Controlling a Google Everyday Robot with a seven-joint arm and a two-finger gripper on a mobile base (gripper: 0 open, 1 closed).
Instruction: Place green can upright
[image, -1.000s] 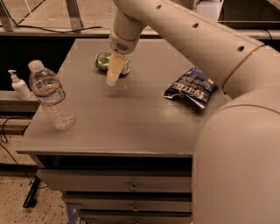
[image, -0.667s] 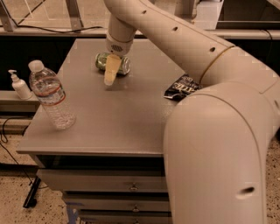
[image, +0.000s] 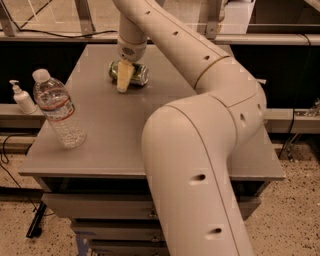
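The green can (image: 139, 74) lies on its side at the far middle of the grey table (image: 110, 130), its silver end facing right. My gripper (image: 123, 81) reaches down from above and sits right at the can, with its pale tip in front of the can's left half. My arm's large elbow fills the right and front of the view and hides the right part of the table.
A clear water bottle (image: 57, 110) with a red-striped label stands upright at the table's left front. A small white pump bottle (image: 22, 98) stands on a ledge left of the table. Drawers sit under the tabletop.
My arm has swung left and now covers the right of the table, hiding the dark snack bag seen earlier. The gripper stays at the can, which still lies on its side.
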